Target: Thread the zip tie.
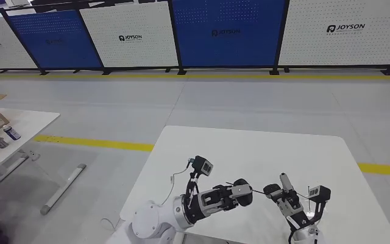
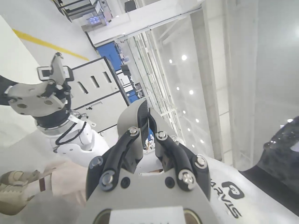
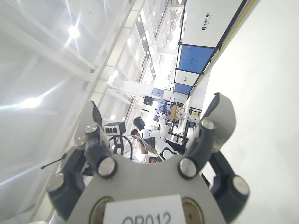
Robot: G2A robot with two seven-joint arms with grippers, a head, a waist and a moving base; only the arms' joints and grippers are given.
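Closest of all, over the near edge of the flat white tabletop [image 1: 256, 152], the grey metal left claw [image 2: 146, 108] with black rubber pads is pinched tight on the thin black plastic zip tie [image 1: 259, 193]. The zip tie sticks out sideways from that claw, up in the air. Its loose end points at the grey metal right claw [image 3: 156, 106] just beside it. Whether the two touch cannot be told. The right claw has its two fingers spread wide, with nothing between them.

What could go wrong? The zip tie is skinny and bendy, so its loose end may droop or wobble. Then the right claw could close on air. It could also bump the strip and push it crooked. A hard bump might make the strip slide or twist in the left claw's pinch and fall onto the tabletop. The little hole in the zip tie's head is too small to see, so a tiny miss there would stop the threading.

The left arm is held high and level along the near edge, with its claw pointing sideways at the other arm. The right arm comes up bent from the near edge, with its claw tipped upward and leaning toward the left claw.

Far past the far edge stand blue and white boards [image 1: 228, 30].
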